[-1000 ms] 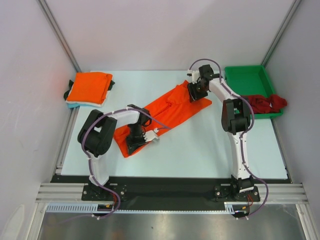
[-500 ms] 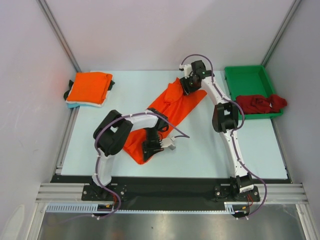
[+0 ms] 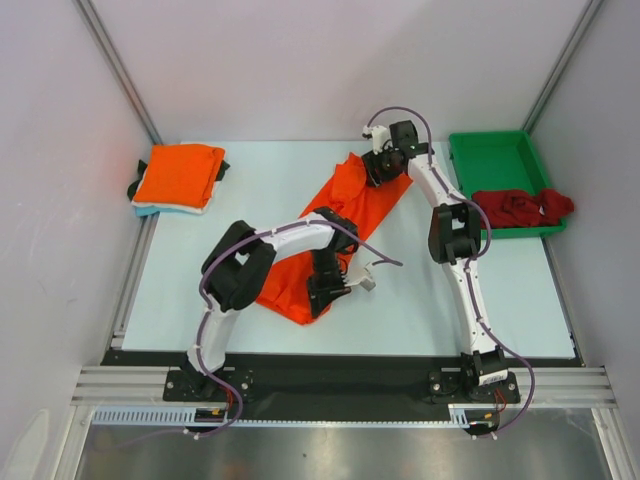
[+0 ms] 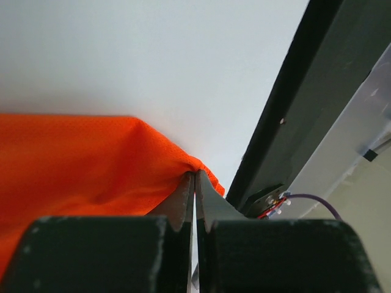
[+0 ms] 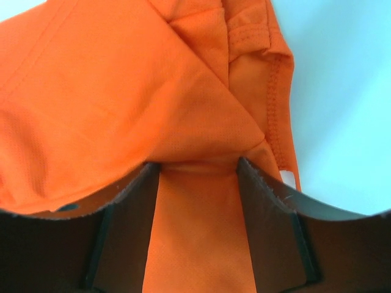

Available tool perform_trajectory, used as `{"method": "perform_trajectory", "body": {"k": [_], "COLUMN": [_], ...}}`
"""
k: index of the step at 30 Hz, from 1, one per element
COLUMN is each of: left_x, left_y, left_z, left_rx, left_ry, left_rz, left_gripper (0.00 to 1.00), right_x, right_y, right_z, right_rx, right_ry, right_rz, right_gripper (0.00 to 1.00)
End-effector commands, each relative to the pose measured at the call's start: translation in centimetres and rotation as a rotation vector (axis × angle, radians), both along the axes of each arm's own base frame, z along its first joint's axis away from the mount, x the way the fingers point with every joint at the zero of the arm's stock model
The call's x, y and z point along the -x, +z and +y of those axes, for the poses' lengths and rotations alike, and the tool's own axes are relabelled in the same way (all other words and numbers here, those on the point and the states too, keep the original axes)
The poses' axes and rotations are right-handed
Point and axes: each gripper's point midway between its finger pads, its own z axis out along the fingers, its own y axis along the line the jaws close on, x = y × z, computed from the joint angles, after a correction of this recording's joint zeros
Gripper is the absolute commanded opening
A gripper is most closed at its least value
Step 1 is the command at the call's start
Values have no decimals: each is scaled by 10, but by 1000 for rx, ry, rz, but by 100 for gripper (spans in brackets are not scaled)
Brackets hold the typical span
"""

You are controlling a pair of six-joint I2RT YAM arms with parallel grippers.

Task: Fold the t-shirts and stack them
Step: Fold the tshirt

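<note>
— Look of the orange t-shirt (image 3: pixel 345 215)?
— Bright, plain, fine-meshed up close. Lay rumpled in a diagonal band across the middle of the table (image 3: pixel 430 290), near end toward the left, far end toward the right, with a stitched hem turned over at the far end.

— Held how?
— Pinched at the near corner by the left gripper (image 4: pixel 194 177), jaws pressed tight on the cloth. Covered at the far end by the right gripper (image 5: pixel 197 165), fingers apart, with cloth spread flat between them and not squeezed.

— Elsewhere?
— At the far left, a folded orange tee (image 3: pixel 180 175) stacked on a pale blue tee (image 3: pixel 150 209). At the far right, a dark red tee (image 3: pixel 520 208) lying in the near half of the green tray (image 3: pixel 495 155).

— Changed from a second before?
— Yes. Dragged rightward at the near corner, pushed leftward at the far end, so shorter and more bunched. Stack, tray and red tee unmoved.
</note>
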Motion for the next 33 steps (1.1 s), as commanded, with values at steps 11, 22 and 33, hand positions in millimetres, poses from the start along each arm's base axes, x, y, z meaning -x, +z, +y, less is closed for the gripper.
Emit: {"method": "perform_trajectory", "body": {"k": [11, 22, 33], "left_x": [34, 33, 12], "left_y": [21, -8, 54], "left_z": [-41, -104, -169], "left_rx": [45, 95, 301], "left_ry": [-10, -48, -24], "left_rz": [103, 107, -1], "left_gripper": [0, 0, 37], "right_x": [-23, -34, -44], "right_y": [59, 52, 167], "right_z": [61, 94, 51], "right_rx": [-294, -390, -389], "right_ry": [123, 137, 73], "right_rz": [-164, -214, -385], "right_gripper": [65, 68, 71]}}
